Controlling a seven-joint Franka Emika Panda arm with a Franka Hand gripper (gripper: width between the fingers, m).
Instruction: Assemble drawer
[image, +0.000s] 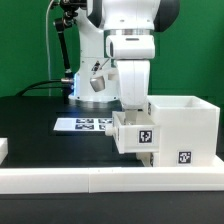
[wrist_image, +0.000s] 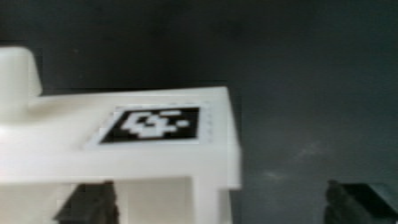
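Note:
The drawer's large white casing (image: 187, 122) stands at the exterior view's right and carries a tag on its front. A small white tray (image: 135, 131) with a tag sits against the casing's left side; how far in it is I cannot tell. My gripper (image: 134, 106) hangs straight down over this tray, its fingertips at the tray's top edge. In the wrist view the tray (wrist_image: 107, 150) shows its tag and a knob (wrist_image: 16, 75). My gripper (wrist_image: 228, 205) is open, with one finger (wrist_image: 89, 205) inside the tray and the other over the dark table.
The marker board (image: 84, 123) lies flat on the black table to the left of the tray. The long low white border wall (image: 100, 179) runs along the front. A white piece (image: 3, 149) shows at the exterior view's far left edge. The arm's base stands behind.

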